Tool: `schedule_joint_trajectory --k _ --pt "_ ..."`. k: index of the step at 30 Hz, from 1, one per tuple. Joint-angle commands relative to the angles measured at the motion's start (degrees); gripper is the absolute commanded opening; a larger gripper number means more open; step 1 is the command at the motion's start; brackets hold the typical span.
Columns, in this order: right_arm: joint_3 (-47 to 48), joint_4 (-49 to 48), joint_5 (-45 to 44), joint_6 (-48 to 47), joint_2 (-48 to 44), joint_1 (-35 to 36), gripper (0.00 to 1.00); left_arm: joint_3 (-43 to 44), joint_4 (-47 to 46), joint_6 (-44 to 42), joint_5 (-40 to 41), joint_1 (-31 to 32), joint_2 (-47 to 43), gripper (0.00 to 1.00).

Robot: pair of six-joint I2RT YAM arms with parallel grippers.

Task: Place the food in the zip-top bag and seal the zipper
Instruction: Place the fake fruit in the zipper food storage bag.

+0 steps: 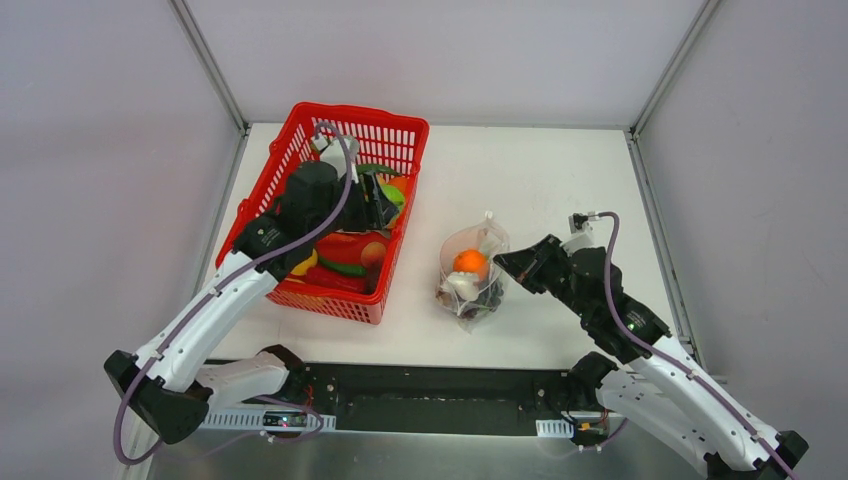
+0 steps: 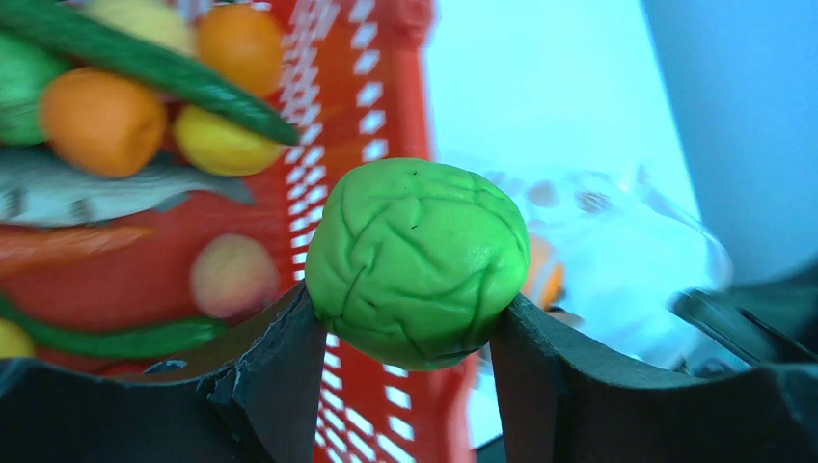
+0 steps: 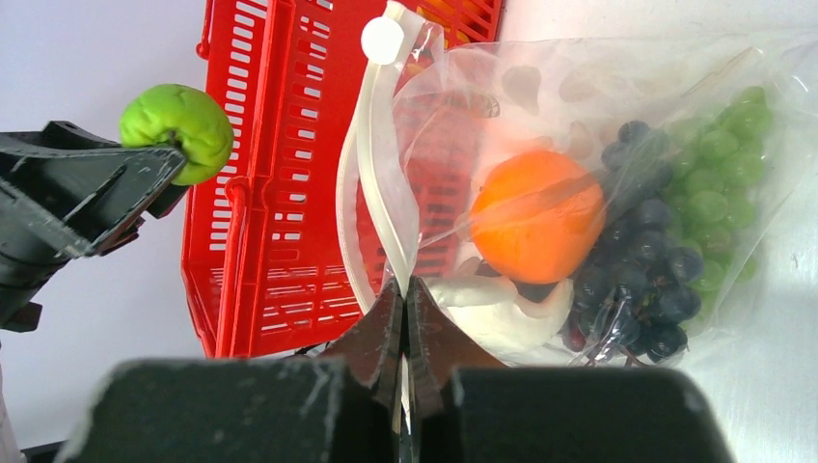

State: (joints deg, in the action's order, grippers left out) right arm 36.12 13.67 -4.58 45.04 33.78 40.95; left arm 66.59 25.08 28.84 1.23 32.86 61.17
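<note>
Left pincer (image 2: pixel 410 307) grasping a green piece (image 2: pixel 415 256), lifted above the basket (image 1: pixel 345 125), likely for carrying over to the bag (image 1: pixel 472 275). Right pincer (image 3: pixel 405 294) clenched on the bag's mouth edge, pinching it up so the opening gapes toward the basket side for loading. Bag hangs from the right pincer between basket and right arm, already holding orange ball (image 3: pixel 535 217), grapes (image 3: pixel 646 270), garlic (image 3: pixel 502 313); mouth unsealed.
</note>
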Motion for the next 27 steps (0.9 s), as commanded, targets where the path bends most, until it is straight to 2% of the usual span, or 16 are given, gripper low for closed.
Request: schedule_joint_trajectory --k 1,6,11,17,23,27 --pt "3.1 -1.5 1.6 0.2 0.2 -0.2 0.0 3.7 -7.1 -2.2 -10.2 4.7 1.2 0.28" --pt "3.7 -0.7 1.3 0.4 0.0 -0.2 0.0 8.7 -8.6 -7.0 -18.1 12.7 7.9 0.27" --pt "3.9 0.1 1.2 0.6 -0.2 -0.2 0.0 10.9 -9.0 -8.9 -22.0 16.7 13.9 0.26" --pt "4.1 0.6 1.2 0.7 -0.8 -0.1 0.0 14.2 -4.6 -11.2 -20.8 18.6 20.3 0.26" --pt "4.4 0.6 1.6 0.7 -2.0 -0.1 0.0 14.8 -3.2 -11.5 -13.4 20.0 25.0 0.27" --pt "4.6 1.5 1.0 1.0 -2.9 -0.2 0.0 15.9 -2.4 -12.2 -7.7 21.4 26.5 0.38"
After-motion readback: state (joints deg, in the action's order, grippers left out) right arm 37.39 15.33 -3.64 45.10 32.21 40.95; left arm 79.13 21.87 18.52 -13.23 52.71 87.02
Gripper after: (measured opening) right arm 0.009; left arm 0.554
